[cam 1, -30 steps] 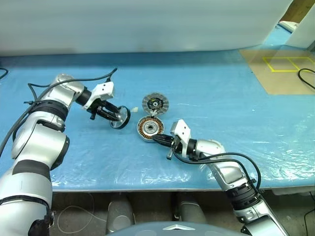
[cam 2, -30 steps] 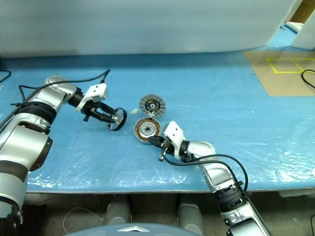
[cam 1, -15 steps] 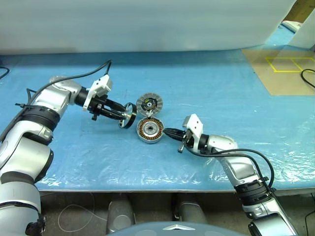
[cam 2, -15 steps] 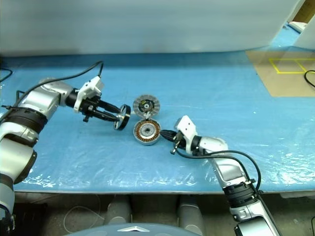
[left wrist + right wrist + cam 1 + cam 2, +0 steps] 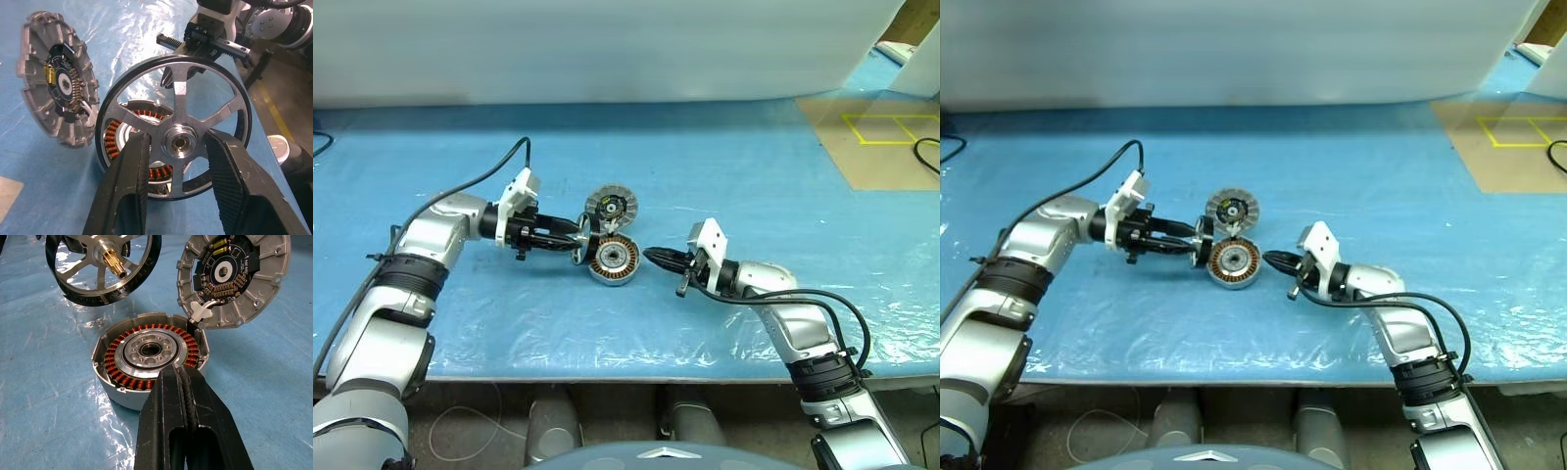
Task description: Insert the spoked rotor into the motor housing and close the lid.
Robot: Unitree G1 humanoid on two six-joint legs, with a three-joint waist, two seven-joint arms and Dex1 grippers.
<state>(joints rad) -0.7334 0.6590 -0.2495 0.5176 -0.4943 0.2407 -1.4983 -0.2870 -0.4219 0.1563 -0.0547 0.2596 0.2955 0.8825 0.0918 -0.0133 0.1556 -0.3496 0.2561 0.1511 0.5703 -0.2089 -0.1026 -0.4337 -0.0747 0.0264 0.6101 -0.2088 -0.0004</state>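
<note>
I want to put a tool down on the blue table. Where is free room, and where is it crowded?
Free: the blue table behind the lid, and its front strip. Crowded: around the housing, where the left gripper holds the rotor and the shut right gripper waits.

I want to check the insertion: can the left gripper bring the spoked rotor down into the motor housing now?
Probably yes. The left gripper holds the spoked rotor beside the open motor housing; the lid is swung back.

spoked rotor [image 5: 176,142] partly hiding motor housing [image 5: 139,122]
</note>
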